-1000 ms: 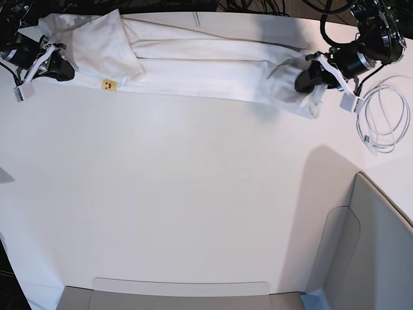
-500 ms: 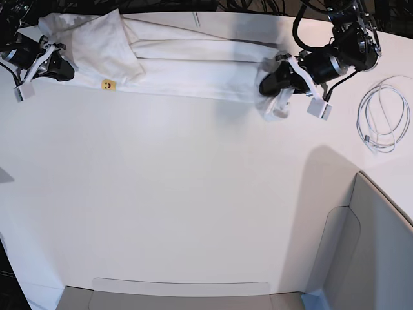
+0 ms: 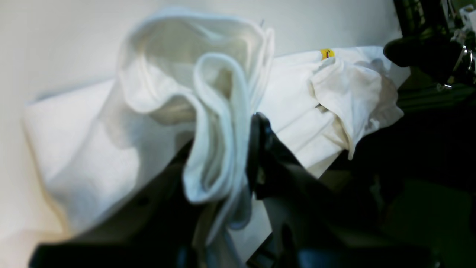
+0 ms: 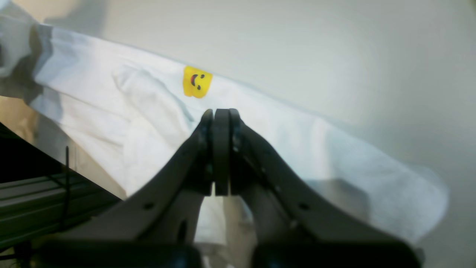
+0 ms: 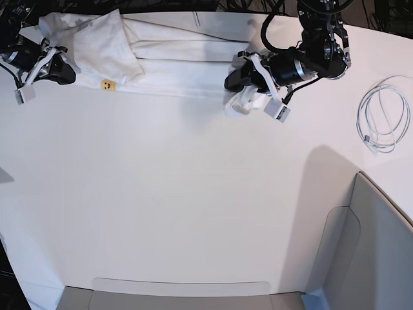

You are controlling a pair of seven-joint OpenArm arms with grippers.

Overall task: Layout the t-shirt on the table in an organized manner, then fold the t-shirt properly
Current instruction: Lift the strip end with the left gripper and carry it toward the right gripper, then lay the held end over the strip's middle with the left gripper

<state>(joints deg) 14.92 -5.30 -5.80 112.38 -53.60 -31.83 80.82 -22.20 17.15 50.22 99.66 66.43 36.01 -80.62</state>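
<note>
left end effector (image 5: 237, 82) is clamped on a bunched end of the t-shirt (image 5: 174, 55), which lies as a long band along the far edge of the tabletop (image 5: 181, 206); right end effector (image 5: 62, 71) is fully closed at the opposite end. judged step: folding lengthwise; next, lay the carried end squarely over the band.

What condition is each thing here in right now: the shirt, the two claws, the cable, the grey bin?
t-shirt: folded into a long strip, one end lifted.
left gripper: shut on the t-shirt's bunched end.
right gripper: shut, at the t-shirt's other end.
cable: coiled, lying loose.
bin: only partly visible.
</note>
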